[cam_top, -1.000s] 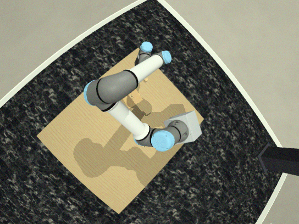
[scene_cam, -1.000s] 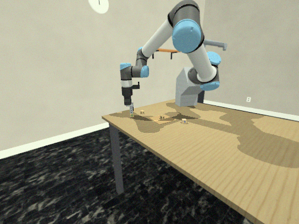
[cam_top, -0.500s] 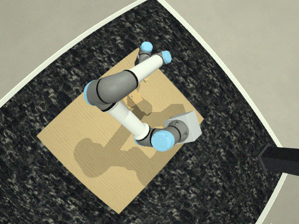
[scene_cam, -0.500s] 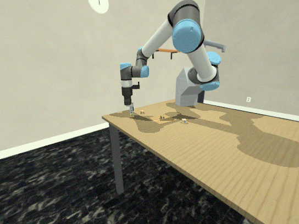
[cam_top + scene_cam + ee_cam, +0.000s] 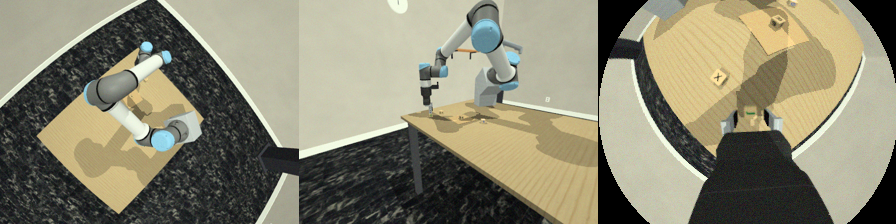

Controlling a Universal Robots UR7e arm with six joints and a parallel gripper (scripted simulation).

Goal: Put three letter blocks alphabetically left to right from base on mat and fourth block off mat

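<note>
My gripper (image 5: 430,111) is open and low over the table's far corner. A small block with a green letter (image 5: 431,115) lies on the table right below it. In the wrist view this block (image 5: 751,115) shows between my spread fingertips. A second block (image 5: 441,111) lies on the bare table close by and also shows in the wrist view (image 5: 718,78). The thin tan mat (image 5: 463,119) lies flat with one block (image 5: 461,117) on it. A block with a blue letter (image 5: 483,121) lies just off the mat's other side. The second block's letter is an X; the other letters are too small to read.
The grey robot base (image 5: 487,89) stands at the table's back edge. The table's edges (image 5: 409,121) are near my gripper. From above, the arm (image 5: 123,82) hides my gripper and part of the mat; two blocks (image 5: 146,79) (image 5: 131,96) show beside it.
</note>
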